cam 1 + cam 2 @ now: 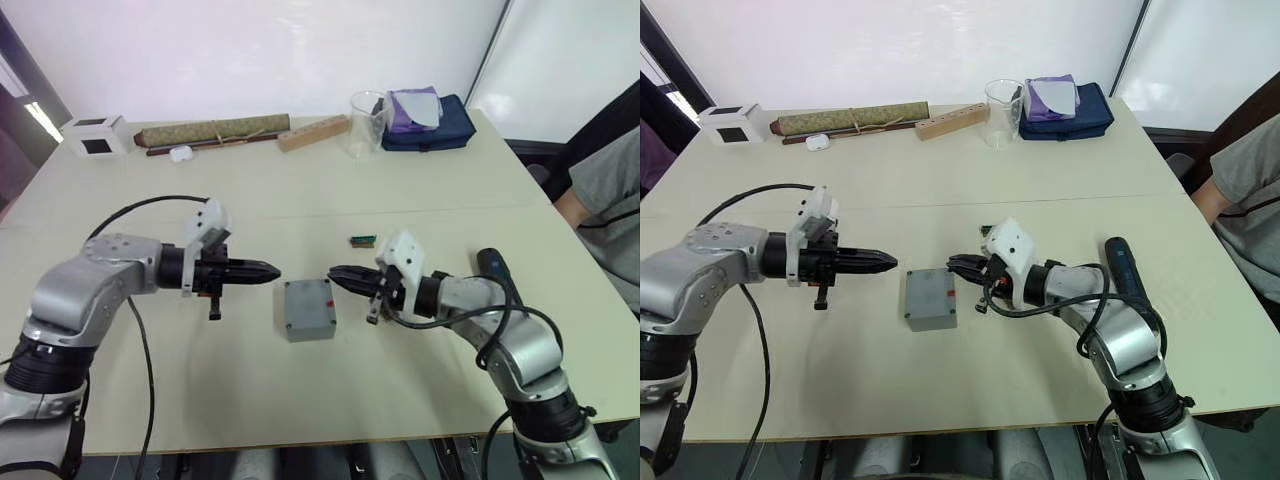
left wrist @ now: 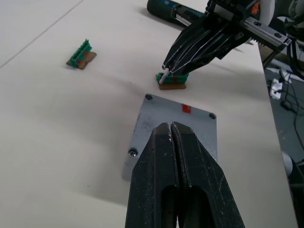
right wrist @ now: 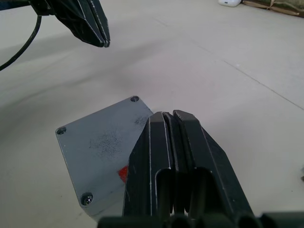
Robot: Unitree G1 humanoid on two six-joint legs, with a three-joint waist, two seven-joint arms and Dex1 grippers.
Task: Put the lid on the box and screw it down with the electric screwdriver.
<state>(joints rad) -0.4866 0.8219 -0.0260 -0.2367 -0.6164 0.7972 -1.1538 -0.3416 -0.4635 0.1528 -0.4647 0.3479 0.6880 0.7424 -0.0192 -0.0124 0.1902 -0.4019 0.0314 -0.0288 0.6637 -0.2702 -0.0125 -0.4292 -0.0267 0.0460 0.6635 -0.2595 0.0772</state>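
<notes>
The grey box (image 1: 311, 333) stands in the middle of the table between my two grippers. The lid (image 1: 307, 303) lies flat on top of it, with a red mark and screw heads at its corners (image 3: 99, 142). My left gripper (image 1: 272, 271) hovers just left of the box, shut and empty. My right gripper (image 1: 335, 273) points at the box's right edge from just above, also shut. The dark electric screwdriver (image 1: 493, 268) lies on the table beside my right forearm, touched by neither gripper.
A small green connector (image 1: 362, 240) lies behind the box, and another (image 2: 172, 80) lies under my right fingertips. A white cube (image 1: 97, 135), olive rolled mat (image 1: 213, 130), wooden block (image 1: 313, 132), glass beaker (image 1: 367, 123) and blue pouch (image 1: 430, 125) line the far edge. A person (image 1: 600, 195) sits at right.
</notes>
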